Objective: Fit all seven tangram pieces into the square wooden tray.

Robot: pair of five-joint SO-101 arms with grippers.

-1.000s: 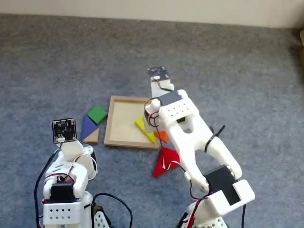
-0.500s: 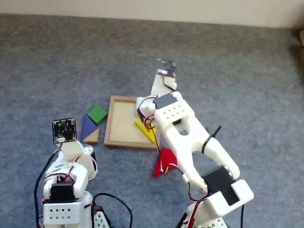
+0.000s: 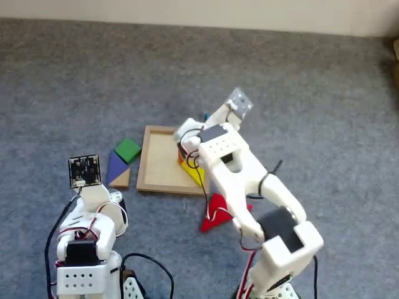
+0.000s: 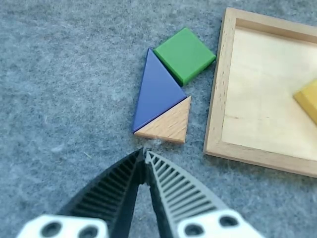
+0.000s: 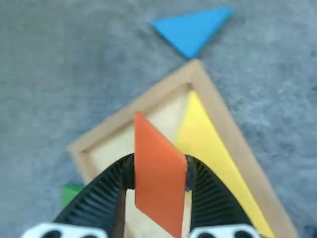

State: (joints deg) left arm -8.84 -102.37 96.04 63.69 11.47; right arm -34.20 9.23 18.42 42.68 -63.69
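My right gripper (image 5: 159, 163) is shut on an orange parallelogram (image 5: 157, 191), held flat above the square wooden tray (image 5: 148, 99). A yellow triangle (image 5: 213, 148) lies in the tray along one wall. A light blue triangle (image 5: 192, 29) lies on the carpet just beyond the tray's corner. My left gripper (image 4: 145, 153) is shut and empty, low over the carpet just short of a wooden triangle (image 4: 168, 124). That triangle touches a dark blue triangle (image 4: 157, 91), with a green square (image 4: 184, 54) beside it, left of the tray (image 4: 215, 99). A red triangle (image 3: 215, 212) lies in front of the tray.
Grey carpet covers the whole surface. The right arm (image 3: 230, 162) stretches over the tray's right part (image 3: 149, 159) and hides it. The left arm's base (image 3: 84, 243) stands at the front left. Open carpet lies beyond and to the right of the tray.
The right arm has shifted left over the tray and twisted its wrist to the right. The orange piece, earlier seen at the tray's front right corner, now sits in the right gripper. The left arm kept still.
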